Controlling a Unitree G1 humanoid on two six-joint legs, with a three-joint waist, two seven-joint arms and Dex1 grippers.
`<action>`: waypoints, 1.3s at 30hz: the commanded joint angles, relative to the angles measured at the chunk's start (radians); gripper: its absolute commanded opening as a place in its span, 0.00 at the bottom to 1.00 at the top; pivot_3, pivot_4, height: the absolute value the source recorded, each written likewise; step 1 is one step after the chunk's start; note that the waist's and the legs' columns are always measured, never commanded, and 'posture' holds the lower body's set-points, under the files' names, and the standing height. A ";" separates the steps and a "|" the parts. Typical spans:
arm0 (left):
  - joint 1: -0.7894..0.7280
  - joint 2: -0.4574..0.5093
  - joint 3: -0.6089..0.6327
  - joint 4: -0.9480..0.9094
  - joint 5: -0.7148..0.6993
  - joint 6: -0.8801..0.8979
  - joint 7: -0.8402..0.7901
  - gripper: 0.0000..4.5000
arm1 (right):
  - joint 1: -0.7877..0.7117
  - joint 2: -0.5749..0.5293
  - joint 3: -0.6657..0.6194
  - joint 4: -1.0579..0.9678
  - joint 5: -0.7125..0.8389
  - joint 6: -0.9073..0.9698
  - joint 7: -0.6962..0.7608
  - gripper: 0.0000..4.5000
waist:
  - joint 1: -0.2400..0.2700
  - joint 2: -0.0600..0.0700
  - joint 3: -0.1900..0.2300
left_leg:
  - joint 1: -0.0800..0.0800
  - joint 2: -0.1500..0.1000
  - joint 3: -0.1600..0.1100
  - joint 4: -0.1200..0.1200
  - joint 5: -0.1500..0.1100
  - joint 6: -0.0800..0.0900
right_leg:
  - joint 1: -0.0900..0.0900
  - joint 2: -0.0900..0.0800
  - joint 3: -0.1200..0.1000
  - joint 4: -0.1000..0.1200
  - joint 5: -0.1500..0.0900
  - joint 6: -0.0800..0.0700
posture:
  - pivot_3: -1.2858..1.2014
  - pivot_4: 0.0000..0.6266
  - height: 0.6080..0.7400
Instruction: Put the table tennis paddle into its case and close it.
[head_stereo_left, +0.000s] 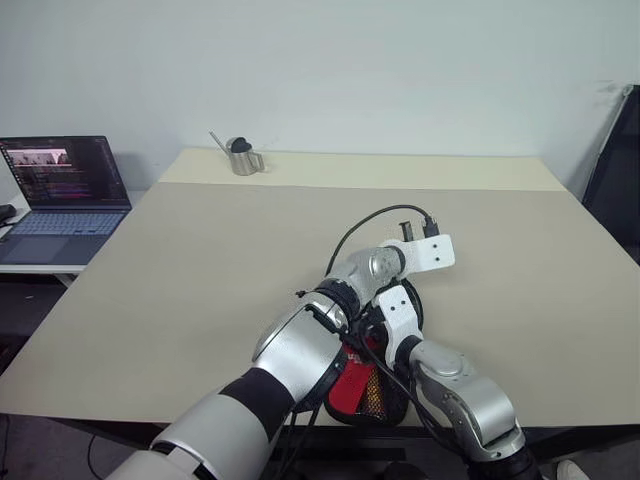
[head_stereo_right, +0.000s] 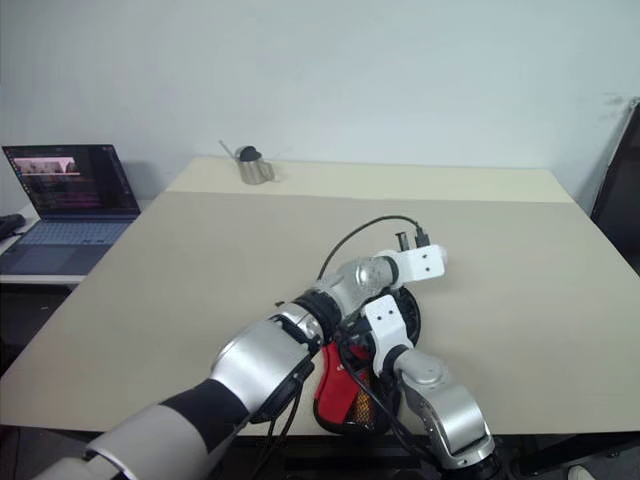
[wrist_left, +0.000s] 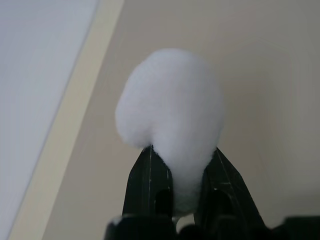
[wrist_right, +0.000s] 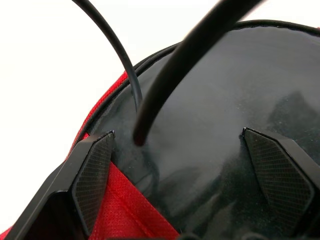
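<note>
A: L gripper (wrist_left: 172, 165)?
B: Pinched tight on a white fluffy thing (wrist_left: 170, 115); over the table (head_stereo_left: 200, 260).
A: R gripper (wrist_right: 192, 170)?
B: Fingers wide apart; paddle (wrist_right: 225, 115) between them, in the case (head_stereo_left: 350, 392) at table's near edge.

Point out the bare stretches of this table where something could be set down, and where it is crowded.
Free: the wide middle of the table between the metal cup at the far edge and the arms, and the right side. Crowded: the near edge, where both hands work at the case.

An office or lab: bare beige table (head_stereo_left: 200, 260), open laptop (head_stereo_left: 62, 196) (side desk), plain white wall (head_stereo_left: 400, 60).
</note>
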 joint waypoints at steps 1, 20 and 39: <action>0.030 -0.020 -0.015 -0.029 0.007 0.015 -0.061 0.21 | 0.033 0.000 0.027 0.072 0.009 0.066 0.009 1.00 | -0.001 0.000 -0.001 | 0.000 0.000 0.000 0.000 0.000 0.000 | 0.000 0.000 0.000 0.000 0.000 0.000 | 0.52 0.24 1.00; -0.003 0.236 0.227 -0.076 -0.234 -0.008 -0.241 0.83 | -0.005 -0.038 -0.022 0.036 0.044 0.073 0.069 1.00 | -0.003 0.000 -0.003 | 0.004 0.001 0.001 -0.002 0.000 0.000 | 0.001 0.001 0.001 0.000 0.000 0.000 | 0.52 0.24 1.00; 0.357 0.349 0.314 -0.456 -0.579 0.000 -1.043 0.83 | -0.059 -0.197 -0.396 -0.401 0.400 0.333 0.195 1.00 | -0.002 0.001 -0.002 | -0.002 0.001 0.000 -0.002 0.000 0.000 | -0.002 0.000 0.000 0.000 0.000 -0.001 | 0.52 0.24 1.00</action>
